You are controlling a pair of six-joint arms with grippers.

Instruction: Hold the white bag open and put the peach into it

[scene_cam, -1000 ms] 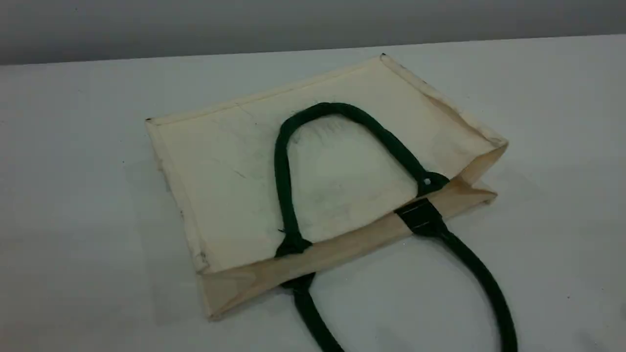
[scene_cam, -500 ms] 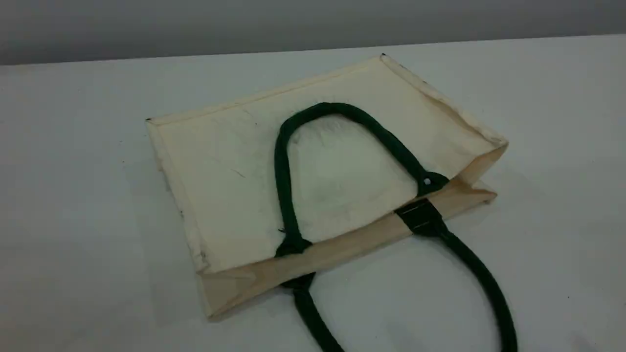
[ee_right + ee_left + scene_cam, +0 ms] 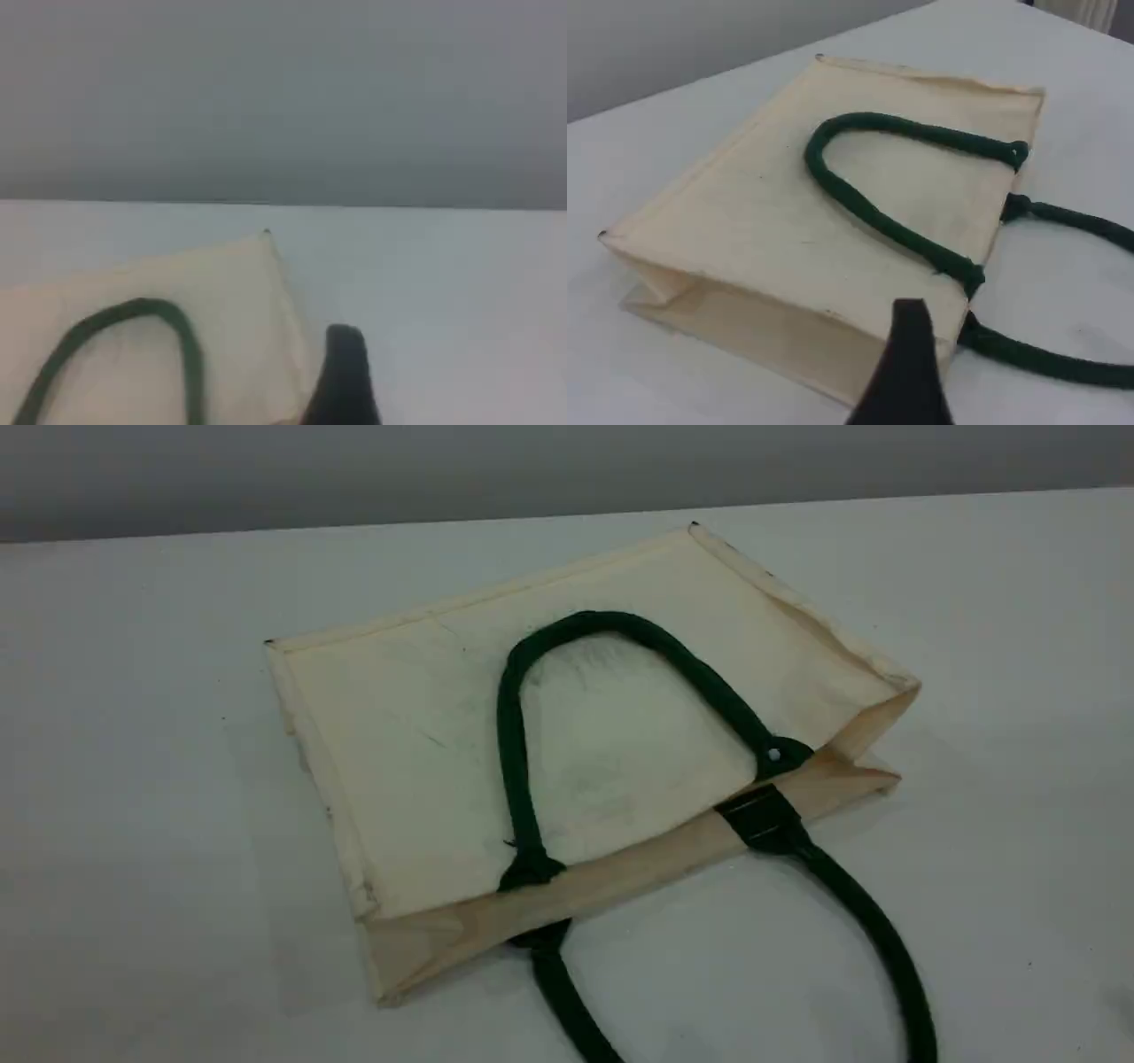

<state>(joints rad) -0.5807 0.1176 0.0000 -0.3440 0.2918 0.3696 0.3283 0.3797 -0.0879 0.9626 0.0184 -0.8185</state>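
The white bag (image 3: 425, 717) lies flat on the table, its mouth edge toward the front of the scene view. One dark green handle (image 3: 514, 726) is folded back over the bag's top face. The other handle (image 3: 877, 939) loops out on the table in front. The peach is out of view. No arm shows in the scene view. My left gripper (image 3: 908, 381) shows only one dark fingertip, above the bag's (image 3: 771, 221) near side, with nothing on it. My right gripper (image 3: 341, 381) also shows one fingertip, just off a far corner of the bag (image 3: 230, 292).
The grey-white table (image 3: 133, 824) runs on all sides of the bag, and its far edge meets a grey wall (image 3: 532, 469). No other objects are in view.
The bag and its handles lie as before. Only faint shadows shift on the table at the front right.
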